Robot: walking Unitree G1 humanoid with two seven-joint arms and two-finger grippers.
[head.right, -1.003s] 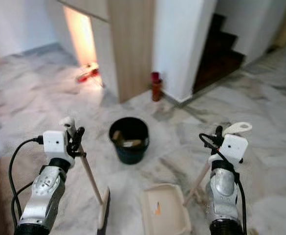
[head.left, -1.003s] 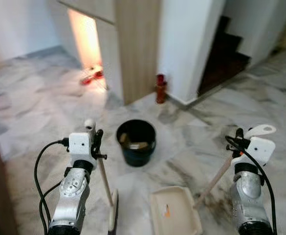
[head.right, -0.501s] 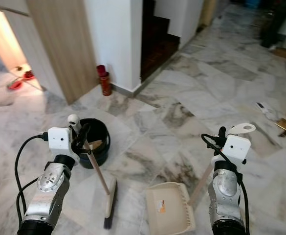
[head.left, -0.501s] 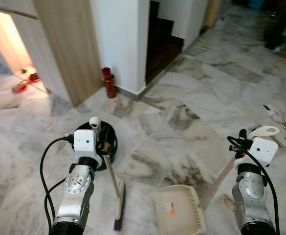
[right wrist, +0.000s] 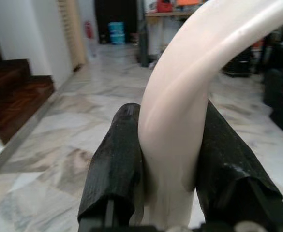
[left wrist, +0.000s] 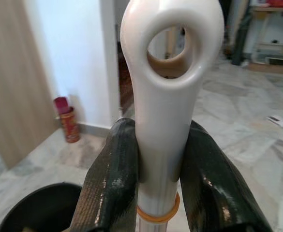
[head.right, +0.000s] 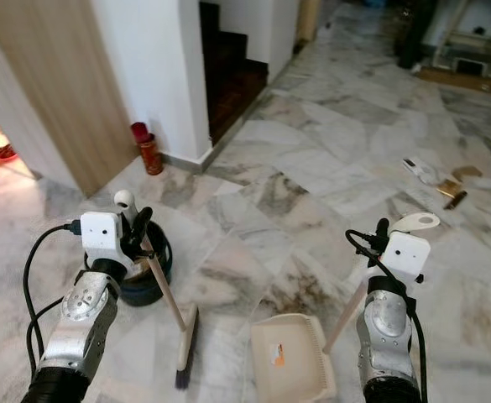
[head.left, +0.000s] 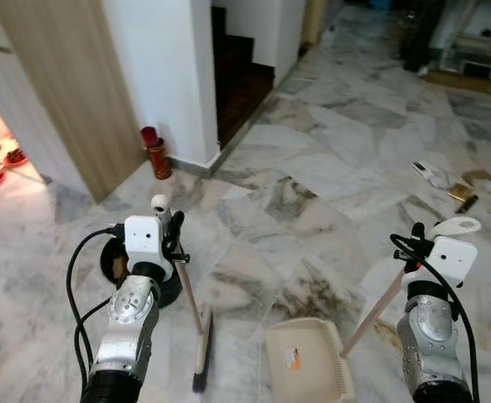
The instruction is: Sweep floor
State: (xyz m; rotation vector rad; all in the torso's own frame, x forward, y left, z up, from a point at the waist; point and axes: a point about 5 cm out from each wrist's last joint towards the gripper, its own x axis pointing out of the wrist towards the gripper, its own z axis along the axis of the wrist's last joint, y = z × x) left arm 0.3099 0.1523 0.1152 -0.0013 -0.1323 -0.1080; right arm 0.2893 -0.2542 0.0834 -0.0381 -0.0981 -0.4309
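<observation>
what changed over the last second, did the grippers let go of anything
No. The head camera turned right: the black bucket slid left in view, and litter on the marble floor came into view. The left gripper stays shut on the broom, the right gripper on the dustpan.

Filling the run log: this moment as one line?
left gripper: shut on broom | right gripper: shut on dustpan | litter: far right
</observation>
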